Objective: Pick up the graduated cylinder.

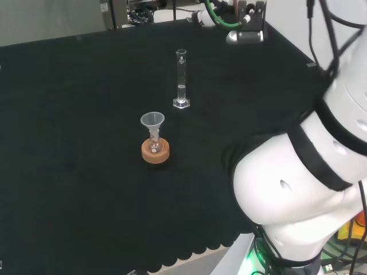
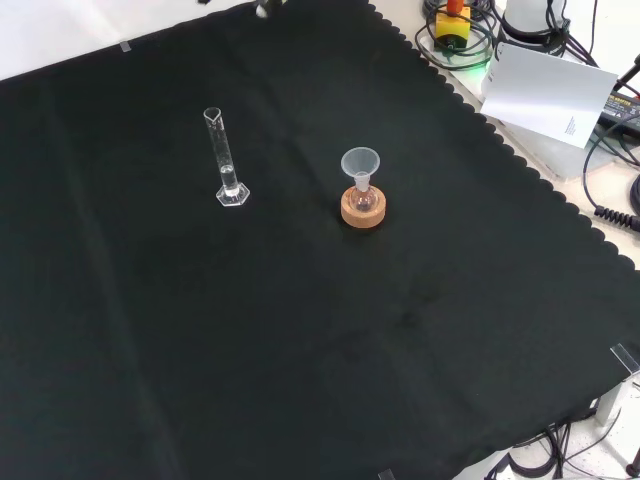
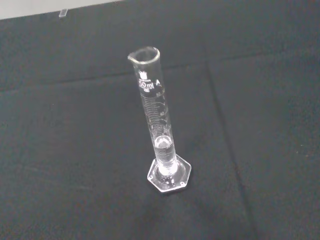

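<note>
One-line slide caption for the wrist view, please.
Graduated cylinder upright on black cloth, a little clear liquid at the bottom.
</note>
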Robot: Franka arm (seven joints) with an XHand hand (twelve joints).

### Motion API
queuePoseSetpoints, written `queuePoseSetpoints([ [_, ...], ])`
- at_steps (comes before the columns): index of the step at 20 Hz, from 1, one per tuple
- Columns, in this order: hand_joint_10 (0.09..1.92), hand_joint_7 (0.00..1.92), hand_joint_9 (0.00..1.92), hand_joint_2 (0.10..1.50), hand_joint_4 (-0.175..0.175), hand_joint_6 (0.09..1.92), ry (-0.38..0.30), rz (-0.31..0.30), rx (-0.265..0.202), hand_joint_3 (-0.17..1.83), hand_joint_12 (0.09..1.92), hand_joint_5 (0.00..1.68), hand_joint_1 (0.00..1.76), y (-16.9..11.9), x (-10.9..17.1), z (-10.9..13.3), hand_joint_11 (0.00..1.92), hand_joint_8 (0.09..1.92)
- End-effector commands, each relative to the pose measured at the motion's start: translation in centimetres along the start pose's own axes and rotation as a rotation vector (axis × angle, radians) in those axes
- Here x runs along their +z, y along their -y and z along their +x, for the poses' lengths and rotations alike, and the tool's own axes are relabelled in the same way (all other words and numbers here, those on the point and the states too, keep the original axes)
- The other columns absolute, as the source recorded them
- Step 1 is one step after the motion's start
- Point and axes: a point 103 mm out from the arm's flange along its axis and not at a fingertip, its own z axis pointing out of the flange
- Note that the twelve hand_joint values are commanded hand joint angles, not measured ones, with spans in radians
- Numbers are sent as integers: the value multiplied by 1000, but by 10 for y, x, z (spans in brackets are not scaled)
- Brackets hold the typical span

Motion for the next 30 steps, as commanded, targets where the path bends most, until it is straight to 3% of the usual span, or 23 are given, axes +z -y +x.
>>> queuePoseSetpoints([
  [1, 640, 129, 352, 1221, -39, 87, -70, -54, -30, -105, 1380, 326, 502, -69, 27, -34, 147, 604],
  [7, 642, 117, 348, 1178, -25, 87, -124, -44, -73, -143, 1373, 287, 588, -82, 59, -41, 159, 605],
  [14, 651, 157, 371, 1113, -35, 87, -196, -15, -101, -175, 1375, 265, 703, -95, 91, -44, 161, 625],
  [25, 655, 222, 414, 1088, -42, 87, -221, 12, -104, -175, 1381, 327, 738, -95, 109, -55, 168, 652],
  [30, 646, 264, 462, 1085, -45, 87, -255, -6, -118, -175, 1376, 358, 744, -90, 112, -59, 212, 662],
])
